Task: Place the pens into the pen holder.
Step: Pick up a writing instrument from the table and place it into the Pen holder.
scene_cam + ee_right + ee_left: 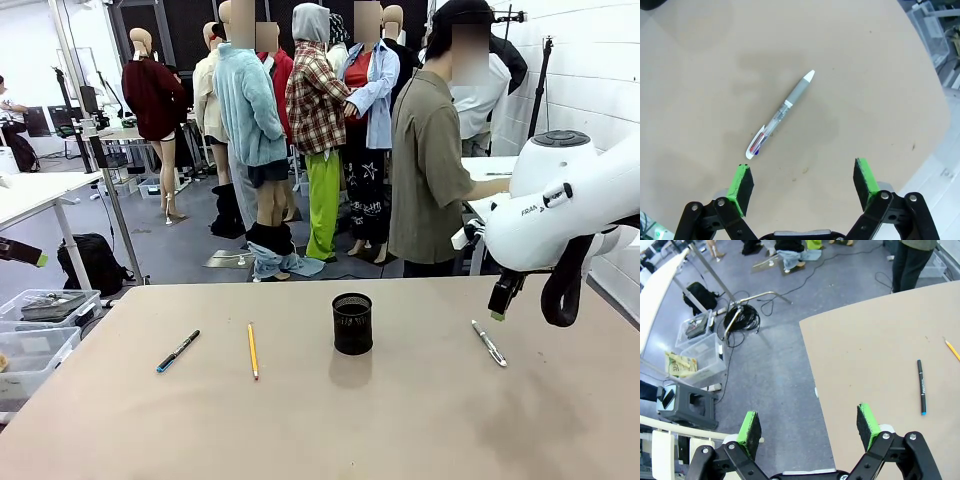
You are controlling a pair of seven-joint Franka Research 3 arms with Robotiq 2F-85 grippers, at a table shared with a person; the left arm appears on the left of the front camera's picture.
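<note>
While the holder [352,323] stands upright near the middle of the table [300,430], everything else sits to one side of it or the other. Farthest to the holder's left, past the table's edge, my left gripper [810,425] hangs over the floor [770,365]. Its pads [751,426] are spread wide with nothing between them.

Next toward the holder lies the dark pen [178,351], flat on the table and well to the holder's left, with a blue tip at its near end. Between that pen and the holder lies the pencil [253,350], also flat, apart from both and running roughly front to back.

Right of the holder and well apart from it, the pale pen [489,343] lies flat at a slant. From my right wrist I see its clear barrel, grey grip and white tip, with the clip end nearer my fingers.

Farthest to the holder's right, my right gripper [802,182] hovers above the table close to the pale pen without touching it. Its fingers are parted and hold nothing.
</note>
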